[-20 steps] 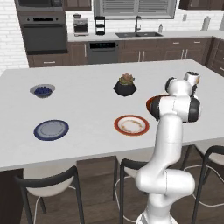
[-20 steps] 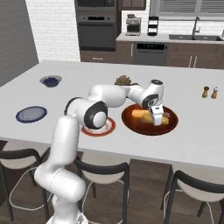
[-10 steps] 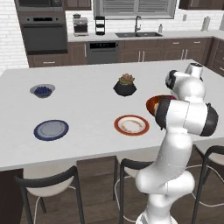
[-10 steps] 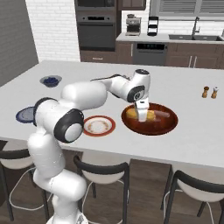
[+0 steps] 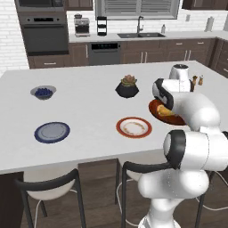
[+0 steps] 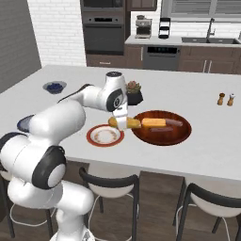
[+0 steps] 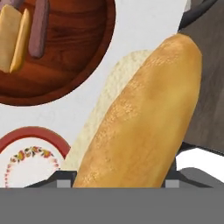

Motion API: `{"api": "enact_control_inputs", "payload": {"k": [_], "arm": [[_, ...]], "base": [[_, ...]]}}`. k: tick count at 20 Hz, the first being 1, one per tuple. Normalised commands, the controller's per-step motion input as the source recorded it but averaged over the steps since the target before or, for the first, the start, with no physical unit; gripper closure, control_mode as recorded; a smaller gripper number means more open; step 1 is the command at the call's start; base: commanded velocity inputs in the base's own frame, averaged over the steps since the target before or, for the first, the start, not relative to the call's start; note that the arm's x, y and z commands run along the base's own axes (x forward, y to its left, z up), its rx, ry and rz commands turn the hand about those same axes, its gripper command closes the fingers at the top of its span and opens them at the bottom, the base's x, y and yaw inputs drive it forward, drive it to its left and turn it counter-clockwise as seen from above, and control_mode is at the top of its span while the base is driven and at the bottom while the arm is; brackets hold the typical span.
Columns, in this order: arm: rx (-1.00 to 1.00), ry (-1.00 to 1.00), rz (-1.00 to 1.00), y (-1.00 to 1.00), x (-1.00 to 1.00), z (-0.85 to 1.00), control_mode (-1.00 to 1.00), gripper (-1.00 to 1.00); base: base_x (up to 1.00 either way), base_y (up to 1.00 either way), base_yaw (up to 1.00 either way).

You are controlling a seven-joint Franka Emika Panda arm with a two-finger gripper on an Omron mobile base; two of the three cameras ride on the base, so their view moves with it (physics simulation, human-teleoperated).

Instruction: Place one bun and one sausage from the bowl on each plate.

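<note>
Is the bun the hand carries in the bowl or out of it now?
Out. The bun hangs in the hand between the bowl and red-rimmed plate.

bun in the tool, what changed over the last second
The tool has lifted one bun out of the bowl and carried it toward the red-rimmed plate; it now hangs between bowl and plate. The second bun, the sausages, the blue-rimmed plate and the plant pot stayed put.

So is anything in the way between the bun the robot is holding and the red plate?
Nothing visible is. The end effector holds the bun above the counter between the bowl and the red-rimmed plate. The stretch of counter to the plate is bare, and the plate's centre is empty.
</note>
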Motion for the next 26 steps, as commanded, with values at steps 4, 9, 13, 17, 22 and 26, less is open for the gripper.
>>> {"api": "enact_control_inputs", "payload": {"k": [4, 9, 13, 17, 22, 26], "arm": [[-0.01, 0.07, 0.0, 1.0, 0.01, 0.08, -1.0, 1.0], [0.0, 0.09, 0.0, 1.0, 0.26, -0.1, -1.0, 1.0], [0.0, 0.07, 0.0, 0.76, 0.6, -0.29, -1.0, 1.0], [0.0, 0.09, 0.0, 0.43, 0.58, -0.48, -1.0, 1.0], [0.03, 0.02, 0.0, 0.04, 0.54, -0.53, -1.0, 1.0], [0.07, 0.0, 0.0, -0.15, 0.44, -0.45, -1.0, 1.0]], "base": [[0.0, 0.0, 0.0], [0.0, 0.0, 0.0], [0.0, 0.0, 0.0], [0.0, 0.0, 0.0], [0.0, 0.0, 0.0], [0.0, 0.0, 0.0]]}}
